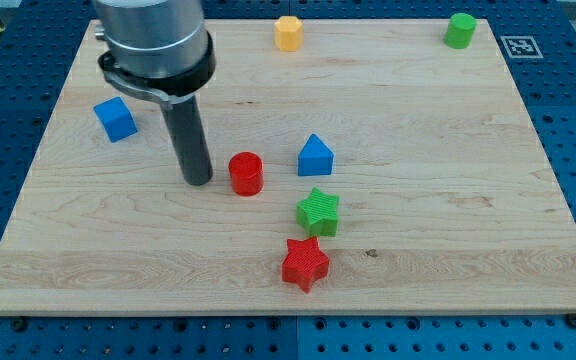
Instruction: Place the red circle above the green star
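Task partly done: red circle (246, 173) sits up-left of green star (318, 211), near but apart, not yet straight above it. Blue triangle (315, 155) occupies spot just above star. Left: shift circle rightward. My tip (199, 180) just left of circle, small gap; bare rod, holds nothing.

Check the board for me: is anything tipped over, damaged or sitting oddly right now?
Nothing stands out. The red circle stands upright just to the view's right of my tip, and the green star, red star and blue triangle all sit flat on the wooden board.
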Motion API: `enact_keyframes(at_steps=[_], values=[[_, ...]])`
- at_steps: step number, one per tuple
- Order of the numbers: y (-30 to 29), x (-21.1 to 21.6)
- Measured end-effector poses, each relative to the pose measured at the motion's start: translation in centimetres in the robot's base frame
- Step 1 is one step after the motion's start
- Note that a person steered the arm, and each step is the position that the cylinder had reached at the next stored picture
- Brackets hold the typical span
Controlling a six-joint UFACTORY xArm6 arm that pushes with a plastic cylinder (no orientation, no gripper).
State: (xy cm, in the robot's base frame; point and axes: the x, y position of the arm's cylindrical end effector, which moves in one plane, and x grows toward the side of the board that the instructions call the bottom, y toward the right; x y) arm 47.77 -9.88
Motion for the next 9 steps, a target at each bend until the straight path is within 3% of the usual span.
enact_keyframes(at_steps=[3, 7, 8, 9], values=[[6.3, 0.9], [8.3, 1.6], [5.2, 1.6], [-3.4, 1.0]])
